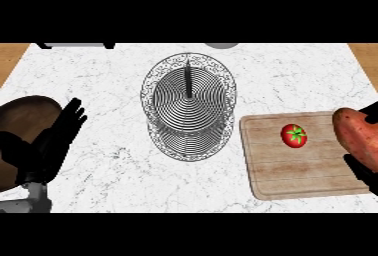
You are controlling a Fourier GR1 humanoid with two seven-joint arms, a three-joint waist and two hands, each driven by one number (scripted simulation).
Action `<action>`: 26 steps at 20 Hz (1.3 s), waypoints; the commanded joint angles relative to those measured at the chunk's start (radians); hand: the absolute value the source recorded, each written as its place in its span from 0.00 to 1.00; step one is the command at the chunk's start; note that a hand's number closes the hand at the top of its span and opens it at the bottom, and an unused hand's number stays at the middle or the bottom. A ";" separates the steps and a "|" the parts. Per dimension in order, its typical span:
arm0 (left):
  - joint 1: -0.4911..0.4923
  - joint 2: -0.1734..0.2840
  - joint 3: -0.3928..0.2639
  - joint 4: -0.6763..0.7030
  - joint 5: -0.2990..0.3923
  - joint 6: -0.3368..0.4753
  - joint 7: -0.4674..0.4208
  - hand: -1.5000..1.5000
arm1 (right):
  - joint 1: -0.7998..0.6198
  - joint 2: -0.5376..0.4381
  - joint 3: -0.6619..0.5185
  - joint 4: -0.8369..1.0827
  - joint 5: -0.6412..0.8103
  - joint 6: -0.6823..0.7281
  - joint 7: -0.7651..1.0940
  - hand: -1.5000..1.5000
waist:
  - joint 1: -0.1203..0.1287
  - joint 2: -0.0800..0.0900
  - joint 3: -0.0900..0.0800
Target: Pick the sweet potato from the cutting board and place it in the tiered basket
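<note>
Rightward, right robot hand (367, 172) curled round sweet potato (356, 135) over cutting board (303, 170), tomato (294, 135) beside it, tiered basket (190, 105) mid-counter (111, 170), left robot hand (60, 131) spread, resting.

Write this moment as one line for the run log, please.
phase: carry | right hand: fingers around sweet potato, above cutting board | tomato: on board | tiered basket: no potato | left hand: open, resting

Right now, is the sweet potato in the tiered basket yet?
No. The sweet potato is in the right hand at the cutting board's right edge; the tiered basket holds nothing.
</note>
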 commanded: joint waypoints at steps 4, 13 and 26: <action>-0.054 -0.024 0.005 0.038 -0.027 0.002 -0.003 0.50 | -0.312 0.042 0.168 -0.052 0.012 0.070 0.335 1.00 | 0.014 0.003 0.000; -0.028 -0.022 0.022 0.050 -0.028 -0.038 -0.025 0.50 | -0.601 0.302 0.425 0.079 0.219 0.013 0.608 1.00 | 0.012 0.003 0.000; 0.008 -0.047 0.019 -0.059 -0.056 -0.028 0.045 0.50 | -0.755 0.566 0.486 0.435 0.383 0.004 0.628 1.00 | 0.013 0.003 0.001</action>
